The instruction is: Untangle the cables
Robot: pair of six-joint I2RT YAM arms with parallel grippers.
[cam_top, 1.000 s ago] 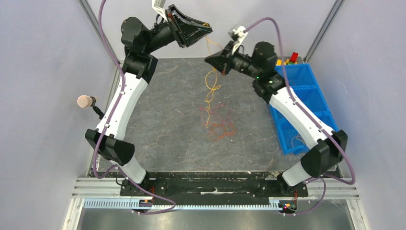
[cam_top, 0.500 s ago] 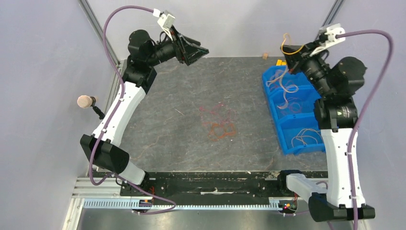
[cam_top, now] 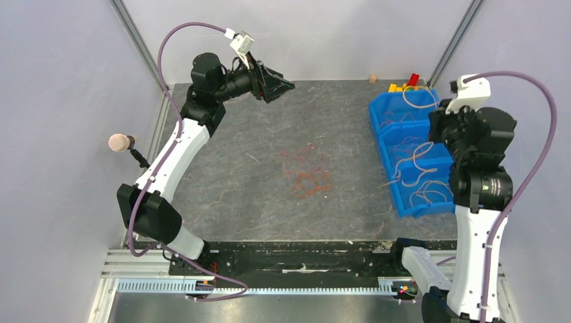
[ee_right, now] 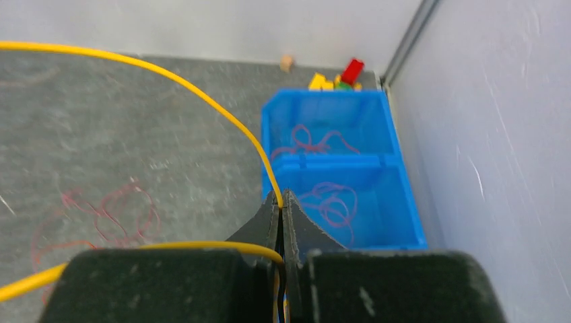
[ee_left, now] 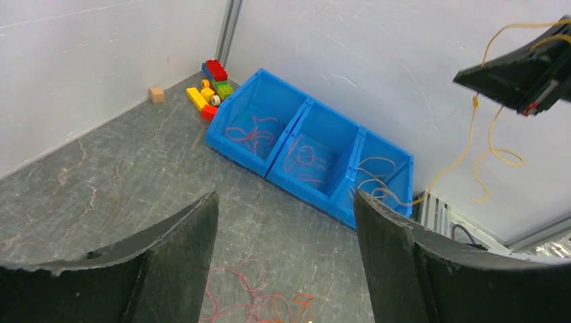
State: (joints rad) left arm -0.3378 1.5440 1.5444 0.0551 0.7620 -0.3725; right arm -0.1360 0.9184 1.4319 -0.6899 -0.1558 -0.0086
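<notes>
Release! Our left gripper (ee_left: 283, 208) has let go: jaws now wide apart, nothing in them, parked over the far-left of the table (cam_top: 236, 134). Meanwhile the right gripper (ee_right: 281, 202) has swung right w/ the yellow cable (ee_right: 202, 87), jaws pinched tight on it, now above the blue bin (cam_top: 424, 205). So that strand's clear of the pile, we reckon, and a drop in the bin looks next. Its tail dangles by the bin's near end; in or out, can't tell. The red/orange tangle (cam_top: 310, 178) lies mid-table, not yet sorted.
</notes>
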